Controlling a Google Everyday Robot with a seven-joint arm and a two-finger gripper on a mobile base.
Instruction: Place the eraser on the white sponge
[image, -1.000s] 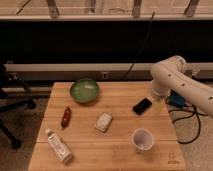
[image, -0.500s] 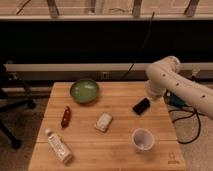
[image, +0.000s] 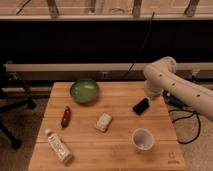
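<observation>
The eraser (image: 141, 106) is a small flat black slab lying tilted on the right side of the wooden table (image: 105, 150). The white sponge (image: 104, 121) is a cream block near the table's middle, left of and nearer than the eraser. My gripper (image: 149, 99) is at the lower end of the white arm (image: 167, 80), directly above and right of the eraser and close to or touching its upper end. The arm hides almost none of the eraser. The sponge has nothing on it.
A green bowl (image: 84, 91) sits at the back left. A dark red-brown elongated object (image: 65, 116) lies on the left, a white labelled bottle (image: 58, 146) at the front left, and a white cup (image: 142, 139) at the front right. Cables hang off the right edge.
The arm's elbow has shifted a little to the left and its lower end has come down closer to the eraser. The eraser and the other objects have not moved.
</observation>
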